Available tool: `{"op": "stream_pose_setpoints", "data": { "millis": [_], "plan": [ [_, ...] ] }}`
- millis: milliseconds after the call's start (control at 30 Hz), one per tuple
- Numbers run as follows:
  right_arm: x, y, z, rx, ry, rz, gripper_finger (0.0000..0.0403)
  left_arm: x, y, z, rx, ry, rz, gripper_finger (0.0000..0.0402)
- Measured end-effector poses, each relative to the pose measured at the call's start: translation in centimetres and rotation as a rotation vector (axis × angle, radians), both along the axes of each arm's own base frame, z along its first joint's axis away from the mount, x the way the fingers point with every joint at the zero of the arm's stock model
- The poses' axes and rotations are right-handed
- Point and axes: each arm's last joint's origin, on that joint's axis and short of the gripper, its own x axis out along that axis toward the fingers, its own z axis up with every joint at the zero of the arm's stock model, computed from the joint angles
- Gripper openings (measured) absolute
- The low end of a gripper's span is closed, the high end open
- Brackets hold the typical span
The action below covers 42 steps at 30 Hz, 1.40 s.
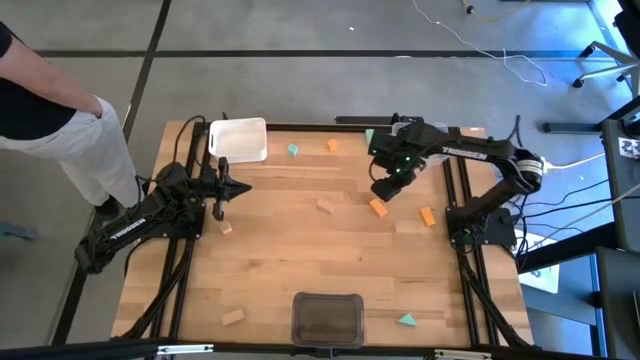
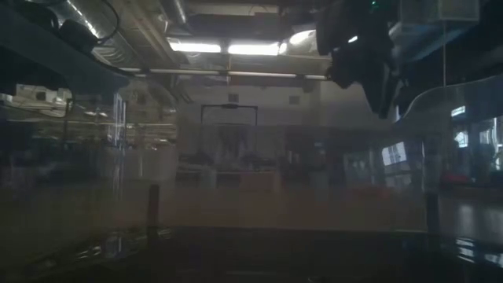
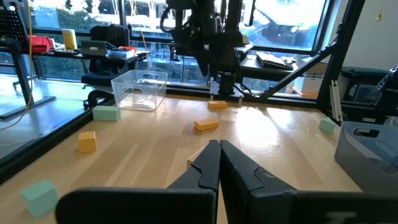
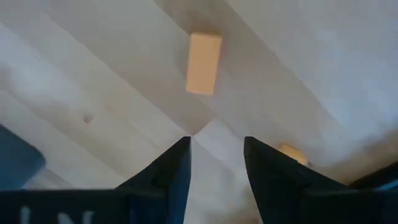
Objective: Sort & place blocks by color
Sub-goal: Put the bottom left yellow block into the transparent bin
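- The table (image 1: 300, 280) is pale wood planking, with a white tray (image 1: 238, 139) at its far left, a dark grey tray (image 1: 327, 318) at the near middle edge and a clear tray (image 3: 138, 89) at the far right, seen from the high view.
- The right arm reaches in from the right side, elbow raised, its wrist turned to look straight down on the planks; the right gripper (image 1: 386, 188) hangs above the far-middle of the table.
- Its fingers (image 4: 176, 167) stand apart with only bare wood between them: it has hold of nothing.
- The left arm lies low along the left side; the left gripper (image 1: 220, 195) points across the table with its fingers pressed together and empty.
- The blocks are scattered and well apart: an orange block (image 1: 378, 207) just beside the right gripper, an orange bar (image 4: 203, 54) ahead of the fingers in the right wrist view, a pale block (image 1: 326, 205) near the middle, teal pieces (image 1: 293, 150) at the far edge and near the grey tray.
- They look light, stiff and unbreakable; smooth faces may slip in a skewed pinch.
- Best hold, I judge, is across two flat parallel sides, jaws square to the long axis; wedges want their flat ends, not the slope.
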Motion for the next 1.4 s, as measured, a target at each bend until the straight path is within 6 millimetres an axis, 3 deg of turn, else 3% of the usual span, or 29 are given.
{"op": "stream_pose_setpoints", "data": {
  "millis": [233, 500, 1000, 1400],
  "plan": [
    [1.5, 0.0, -2.3, 0.043, 0.073, -0.003, 0.0149, 0.0, 0.0, 0.0, 0.000, 0.000, 0.000, 0.0000],
    [2.8, -0.3, -4.9, 0.118, 0.098, 0.140, 0.0149, 0.0, 0.0, 0.0, -0.002, 0.000, 0.000, 0.0000],
    [4.8, -1.3, -9.7, 0.064, 0.203, 0.045, 0.0149, 0.0, 0.0, 0.0, -0.002, 0.000, 0.000, 0.0000],
    [5.5, -1.4, -10.9, 0.084, 0.180, 0.039, 0.0149, 0.0, 0.0, 0.0, -0.002, 0.000, 0.000, 0.0000]
  ]
}}
